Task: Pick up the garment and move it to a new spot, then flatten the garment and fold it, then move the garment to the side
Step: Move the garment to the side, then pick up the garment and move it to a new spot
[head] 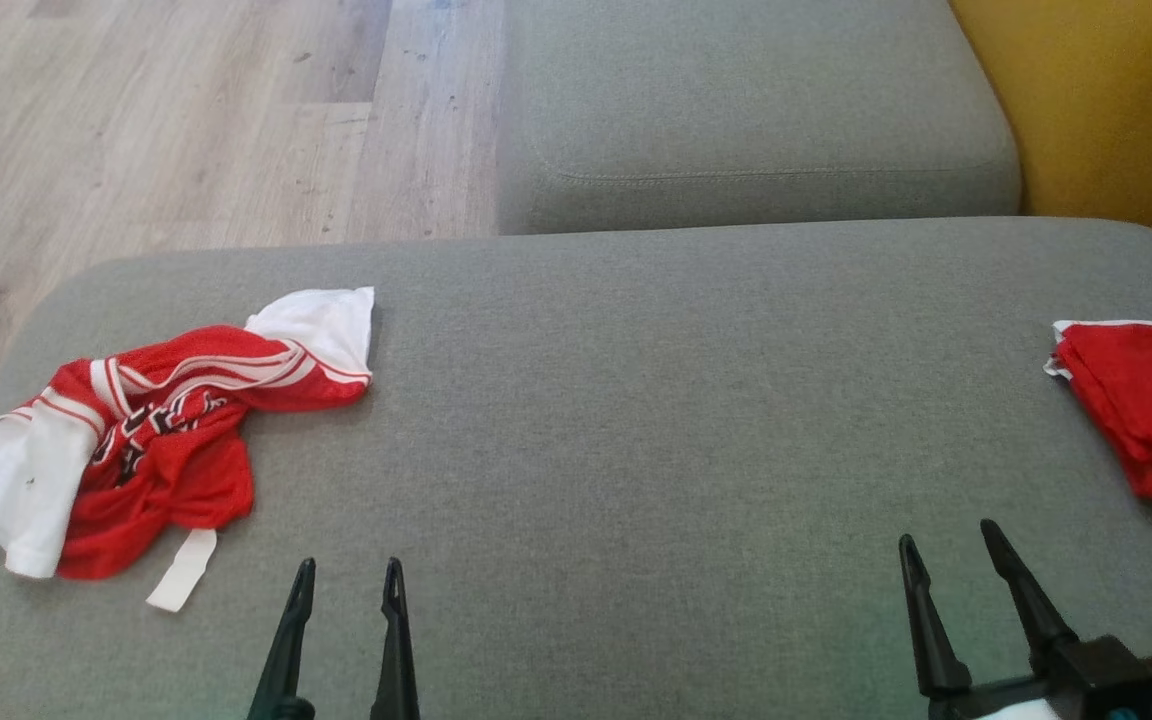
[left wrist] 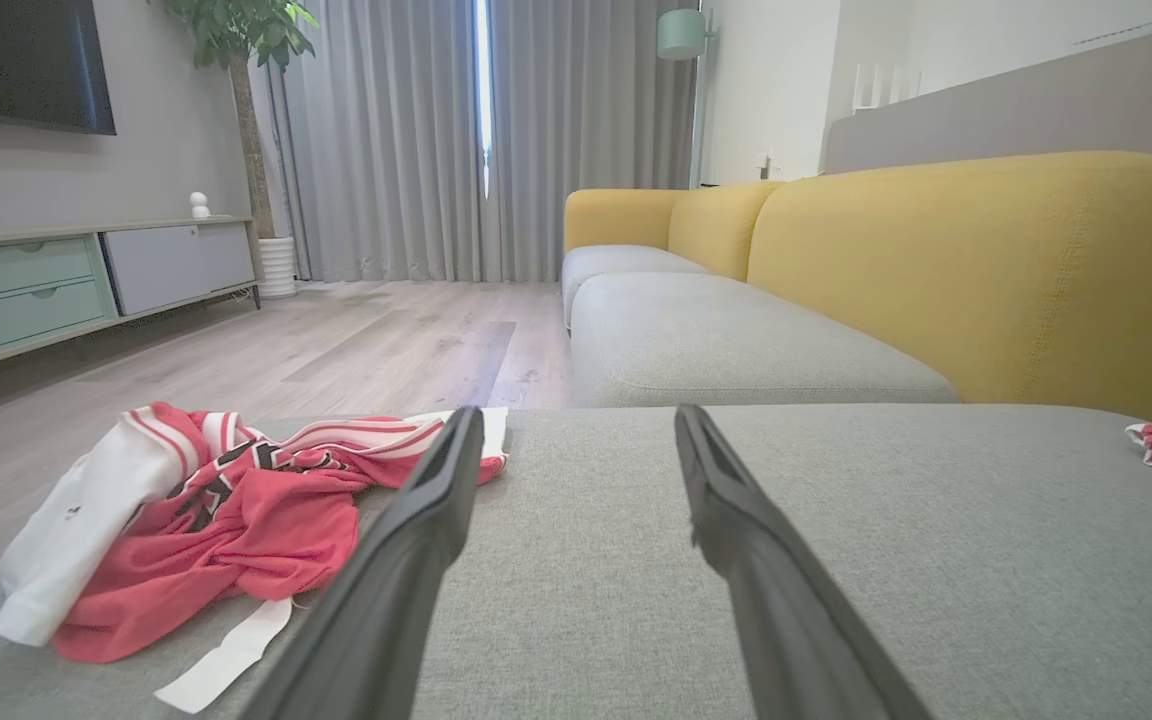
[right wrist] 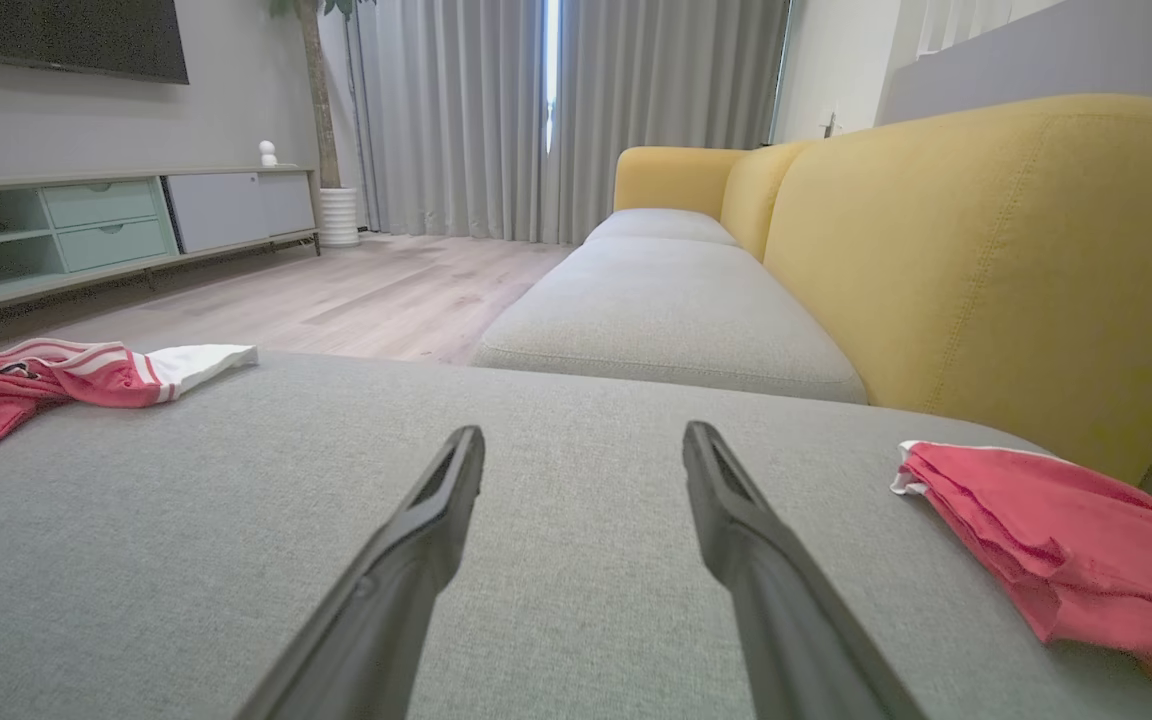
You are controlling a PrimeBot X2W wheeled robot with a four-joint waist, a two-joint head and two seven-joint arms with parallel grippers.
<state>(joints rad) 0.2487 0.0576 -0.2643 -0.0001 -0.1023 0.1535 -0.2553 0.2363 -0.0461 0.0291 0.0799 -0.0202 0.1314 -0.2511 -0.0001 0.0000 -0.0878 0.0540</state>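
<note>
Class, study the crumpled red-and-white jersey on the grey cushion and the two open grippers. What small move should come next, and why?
Probably the left gripper should reach forward and left toward the jersey: it lies bunched and untouched on the cushion, nearer that gripper, whose fingers stand open and empty. The right gripper is farther off.

Home living room — yellow sofa (left wrist: pixel 986 270), TV (left wrist: pixel 16 60), curtains (left wrist: pixel 386 140).

Your head view looks steeply down on the grey seat (head: pixel 636 400) from above its near edge. Both wrist views sit low and close over that seat, facing along it toward the curtains (left wrist: pixel 386 140). All three share the jersey (head: pixel 156 440) at the seat's left and the cloth (head: pixel 1146 410) at its right.
</note>
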